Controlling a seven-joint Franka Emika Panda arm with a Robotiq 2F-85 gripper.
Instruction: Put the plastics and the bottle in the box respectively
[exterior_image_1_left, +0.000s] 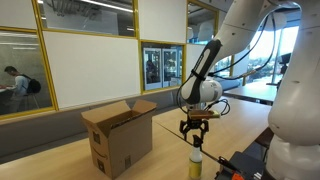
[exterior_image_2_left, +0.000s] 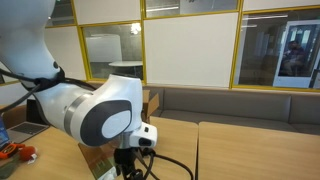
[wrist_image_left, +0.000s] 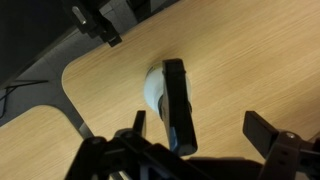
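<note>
One Franka robot arm reaches down over a light wooden table in a glass-walled office. A brown cardboard box stands on that table with its top flaps raised, and every place below is given from this box.

Well apart from the box, with bare table between them, a small slim bottle stands upright. It has a yellowish body and a narrow black cap. The gripper hangs directly above the cap, just short of it. Its jaws are spread wide and hold nothing.

In the wrist view, looking straight down, the bottle shows as a pale body under a long dark cap. It sits nearer one finger than the other finger, so it is off-centre. A rounded table edge lies near the bottle, on its far side from the box. No plastic wrap can be made out, so I cannot tell where the plastics are.

Judging from this, picking up the bottle appears to be the step in hand. Three things could go wrong:
- The nearer finger may touch first and tip the narrow bottle.
- A toppled bottle could roll off the nearby edge.
- A straight descent might strike the cap, and later a raised flap could snag the bottle.
</note>
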